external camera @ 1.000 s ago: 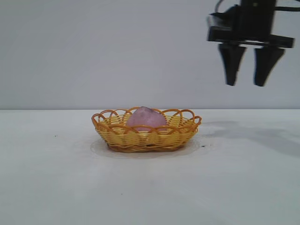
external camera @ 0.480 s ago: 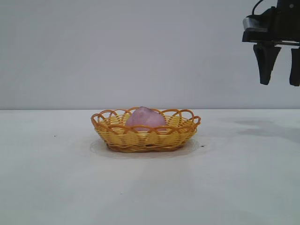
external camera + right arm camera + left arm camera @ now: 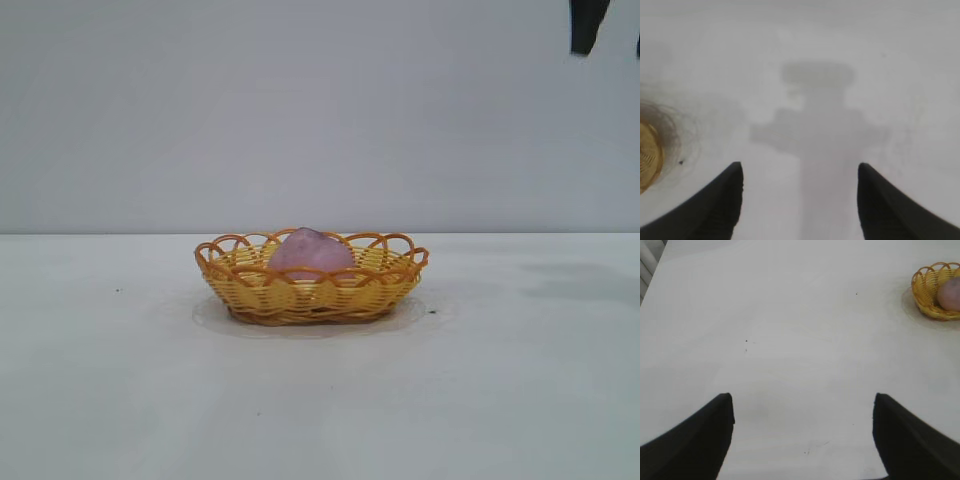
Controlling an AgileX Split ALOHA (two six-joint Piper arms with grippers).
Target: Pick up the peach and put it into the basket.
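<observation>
The pink-mauve peach (image 3: 312, 252) lies inside the yellow wicker basket (image 3: 300, 296) at the middle of the table. High above and to the right of the basket, my right gripper (image 3: 610, 48) shows only its fingertips at the exterior view's top corner. In the right wrist view the gripper (image 3: 799, 166) stands open and empty over bare table, with the basket's edge (image 3: 647, 155) off to one side. My left gripper (image 3: 802, 399) is open and empty too, well away from the basket (image 3: 926, 290) and the peach (image 3: 951, 295).
The white table (image 3: 120, 400) stretches wide on every side of the basket. A plain grey wall stands behind. The right arm's shadow (image 3: 817, 130) falls on the table under its gripper.
The right gripper has risen and moved right, almost leaving the exterior view, jaws still open. The peach and basket have not moved.
</observation>
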